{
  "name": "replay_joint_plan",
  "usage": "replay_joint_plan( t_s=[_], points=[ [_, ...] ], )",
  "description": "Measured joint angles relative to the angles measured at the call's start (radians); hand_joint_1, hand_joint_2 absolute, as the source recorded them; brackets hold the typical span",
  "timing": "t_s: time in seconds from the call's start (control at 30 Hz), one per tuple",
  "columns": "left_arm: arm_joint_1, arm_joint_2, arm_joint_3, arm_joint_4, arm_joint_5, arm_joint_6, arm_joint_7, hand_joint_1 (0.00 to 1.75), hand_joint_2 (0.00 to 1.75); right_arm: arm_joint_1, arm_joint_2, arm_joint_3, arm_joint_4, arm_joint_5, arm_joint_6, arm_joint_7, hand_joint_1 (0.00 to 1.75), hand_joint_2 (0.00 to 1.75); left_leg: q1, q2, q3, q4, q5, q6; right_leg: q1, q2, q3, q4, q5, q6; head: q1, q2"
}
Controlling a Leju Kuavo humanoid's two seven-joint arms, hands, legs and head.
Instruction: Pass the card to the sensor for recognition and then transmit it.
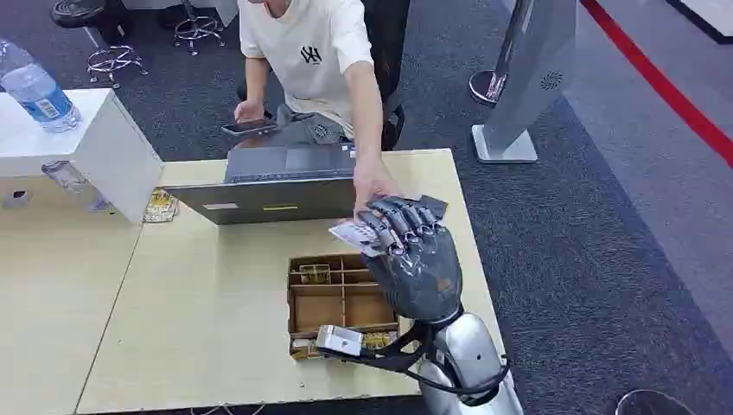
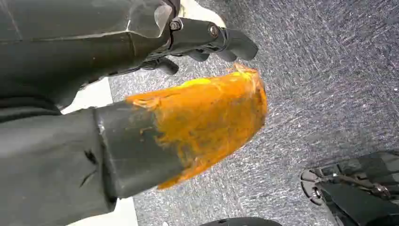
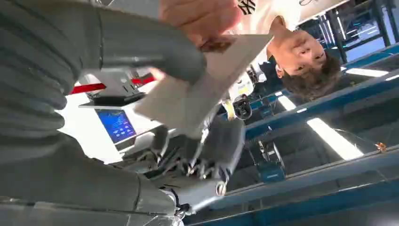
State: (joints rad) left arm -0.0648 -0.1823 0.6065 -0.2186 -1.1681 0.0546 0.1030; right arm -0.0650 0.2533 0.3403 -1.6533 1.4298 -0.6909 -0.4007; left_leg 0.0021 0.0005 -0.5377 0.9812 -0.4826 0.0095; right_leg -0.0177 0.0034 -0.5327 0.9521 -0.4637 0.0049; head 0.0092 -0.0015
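Pale wooden table (image 1: 216,337), grey laptop (image 1: 277,186), compartmented wooden box (image 1: 333,303)

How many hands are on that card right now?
2. The robot's right hand holds the card above the wooden box, and the person's hand grips its far edge from across the table.
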Motion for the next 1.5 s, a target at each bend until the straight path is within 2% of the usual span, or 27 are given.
replay_joint_plan(
  t_s=[0.23, 0.53, 0.63, 0.77, 0.87, 0.97, 1.13, 1.27, 1.5],
  points=[
    [0.0, 0.0, 0.0, 0.0, -0.002, 0.0, 0.0, 0.0, 0.0, -0.015, -0.001, 0.011, 0.014, 0.0, 0.0, 0.042, 1.75, 1.75, 0.0, 0.0, 0.0, 0.0, 0.0, 0.0, 0.0, 0.0, 0.0, 0.0, 0.0, 0.0, 0.0, 0.0],
    [-0.001, 0.0, 0.002, 0.0, -0.005, 0.0, 0.0, 0.0, 0.0, -0.016, -0.001, 0.014, 0.026, -0.086, 0.0, -0.001, 1.75, 1.75, 0.0, 0.0, 0.0, 0.0, 0.0, 0.0, 0.0, 0.0, 0.0, 0.0, 0.0, 0.0, 0.0, 0.0],
    [-0.001, 0.0, 0.012, 0.0, -0.005, 0.003, -0.002, 0.0, 0.0, -0.017, -0.001, 0.018, 0.057, -0.214, 0.0, -0.004, 1.75, 1.75, 0.0, 0.0, 0.0, 0.0, 0.0, 0.0, 0.0, 0.0, 0.0, 0.0, 0.0, 0.0, 0.0, 0.0],
    [-0.001, 0.0, 0.034, 0.0, 0.002, 0.01, -0.006, 0.0, 0.0, -0.011, -0.018, 0.075, 0.087, -0.46, 0.012, 0.071, 1.75, 1.75, 0.0, 0.0, 0.0, 0.0, 0.0, 0.0, 0.0, 0.0, -0.001, 0.0, 0.0, 0.0, 0.0, 0.0],
    [-0.001, -0.001, 0.059, 0.0, 0.018, 0.021, -0.01, 0.0, 0.0, 0.007, -0.042, 0.124, 0.084, -0.705, 0.124, 0.086, 1.75, 1.75, 0.0, 0.0, 0.0, 0.0, 0.0, 0.0, 0.0, 0.0, -0.001, 0.0, 0.0, 0.0, 0.0, 0.0],
    [-0.001, -0.001, 0.082, 0.0, 0.027, 0.024, -0.016, 0.0, 0.0, 0.029, -0.062, 0.14, 0.079, -0.881, 0.245, 0.079, 1.75, 1.75, 0.0, 0.0, 0.0, 0.0, 0.0, 0.0, 0.0, 0.0, -0.001, 0.0, 0.0, 0.0, 0.0, 0.0],
    [-0.001, -0.001, 0.117, 0.0, 0.043, 0.036, -0.02, 0.0, 0.0, 0.074, -0.094, 0.133, 0.067, -1.082, 0.399, 0.052, 1.75, 1.75, 0.0, 0.0, 0.0, 0.0, 0.0, 0.0, 0.0, 0.0, -0.001, 0.0, 0.0, 0.0, 0.0, 0.0],
    [0.0, -0.001, 0.143, 0.0, 0.055, 0.039, -0.021, 0.0, 0.0, 0.113, -0.126, 0.095, 0.048, -1.173, 0.455, 0.046, 1.75, 1.75, 0.0, 0.0, 0.0, 0.0, 0.0, 0.0, 0.0, 0.0, -0.001, 0.0, 0.0, 0.0, 0.0, 0.0],
    [0.0, -0.001, 0.175, 0.0, 0.07, 0.04, -0.023, 0.0, 0.0, 0.163, -0.181, 0.001, 0.024, -1.194, 0.462, 0.055, 1.75, 1.75, 0.0, 0.0, 0.0, 0.001, -0.001, 0.0, 0.0, 0.0, -0.001, -0.001, 0.0, 0.0, 0.0, 0.0]
  ],
)
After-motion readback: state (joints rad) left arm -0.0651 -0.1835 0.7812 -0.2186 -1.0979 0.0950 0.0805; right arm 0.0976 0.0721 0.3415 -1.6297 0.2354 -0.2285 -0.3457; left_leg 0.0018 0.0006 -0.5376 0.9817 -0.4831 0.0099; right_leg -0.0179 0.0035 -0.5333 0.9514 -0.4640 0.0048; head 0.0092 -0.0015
